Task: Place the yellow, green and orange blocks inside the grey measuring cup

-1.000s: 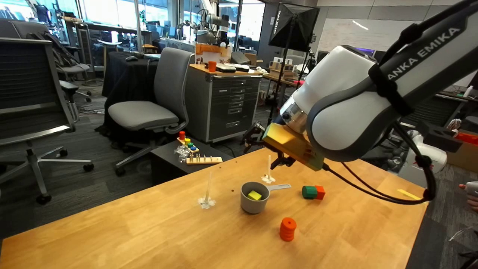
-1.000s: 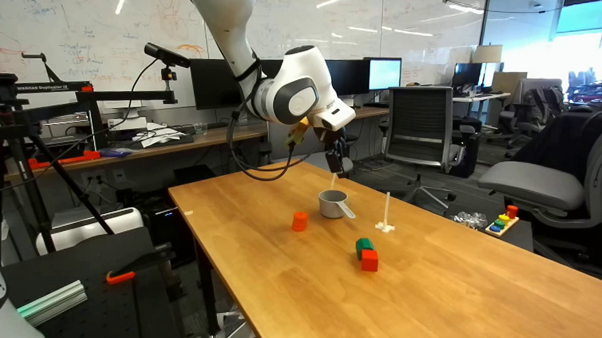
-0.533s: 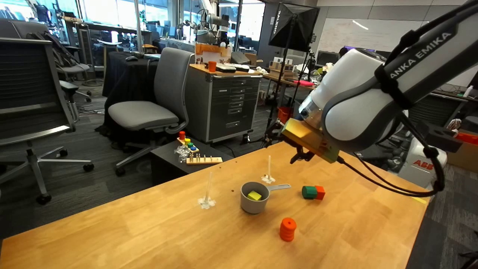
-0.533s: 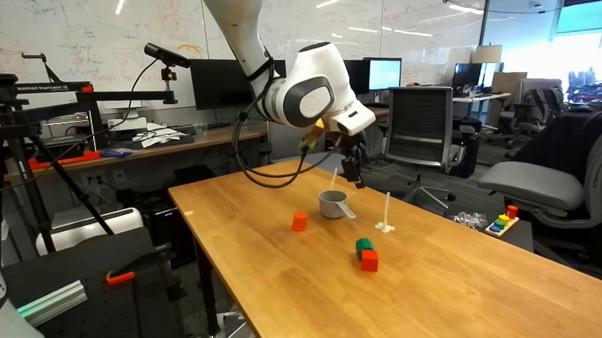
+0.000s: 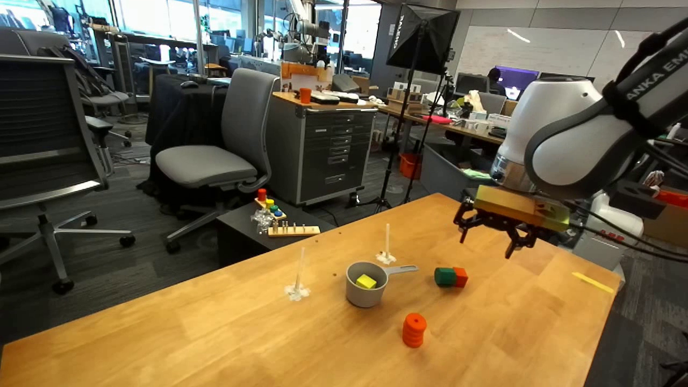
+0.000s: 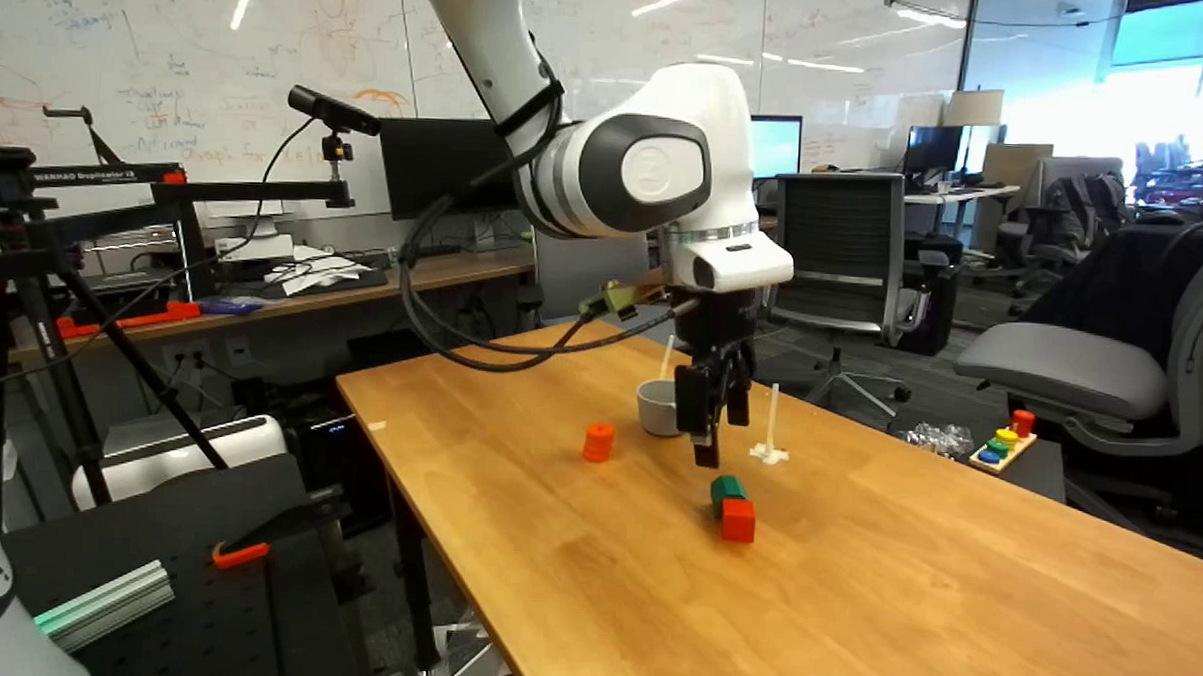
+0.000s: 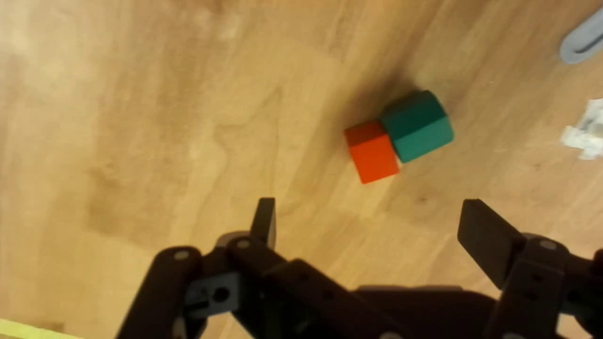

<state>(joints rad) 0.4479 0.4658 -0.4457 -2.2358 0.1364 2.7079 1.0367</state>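
Pincer (image 7: pixel 370 216) wide, nothing between the tips, on the handle side of the cup (image 5: pixel 365 297). Yellow block (image 5: pixel 366 281) inside the cup, orange block (image 5: pixel 414 330) near it. Probably green block (image 7: pixel 417 126) next, past the cup's handle: turn to straddle its sides, not the end against the red block (image 7: pixel 375 155).

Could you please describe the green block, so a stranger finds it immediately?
On the wooden table, find the grey measuring cup. Near its handle lies the green block, touching a red-orange cube. Unlike that cube, it is green with slanting faces.
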